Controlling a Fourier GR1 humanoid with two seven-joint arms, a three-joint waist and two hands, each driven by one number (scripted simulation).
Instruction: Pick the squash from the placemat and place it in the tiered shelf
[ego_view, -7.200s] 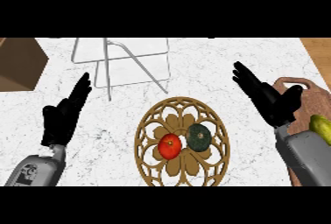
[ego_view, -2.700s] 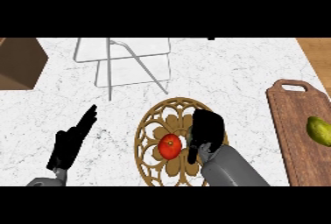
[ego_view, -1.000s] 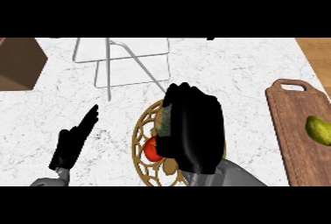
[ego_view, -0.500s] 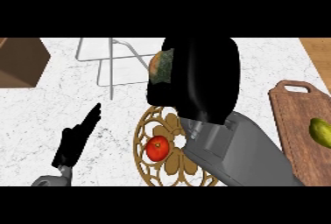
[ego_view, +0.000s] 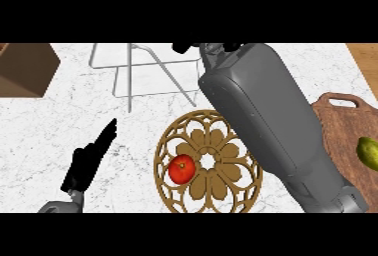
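Only a little of the right hand (ego_view: 193, 47) is showing, black at the top edge of the view above the shelf (ego_view: 148, 75); whether its fingers are open or curled cannot be told, and the squash is not showing anywhere in this view. Below that hand its grey forearm (ego_view: 273, 125) is running down and to the right, passing over the right side of the placemat (ego_view: 210, 165). The shelf, a frame of thin white wire, is standing on the white marble desk (ego_view: 44, 130) just left of and below the hand.

The left hand (ego_view: 88, 160) is resting at the lower left, its fingers (ego_view: 105, 136) lying straight and open, pointing up and holding nothing. To the right of those fingers, the round tan placemat with a cut-out flower pattern is lying flat, and a red tomato (ego_view: 181, 169) is sitting on its left half. Far to the right, a wooden board (ego_view: 343, 130) is carrying a yellow-green fruit (ego_view: 368, 152) at the edge. A brown box (ego_view: 26, 70) is sitting above the left fingers, at the upper left corner.
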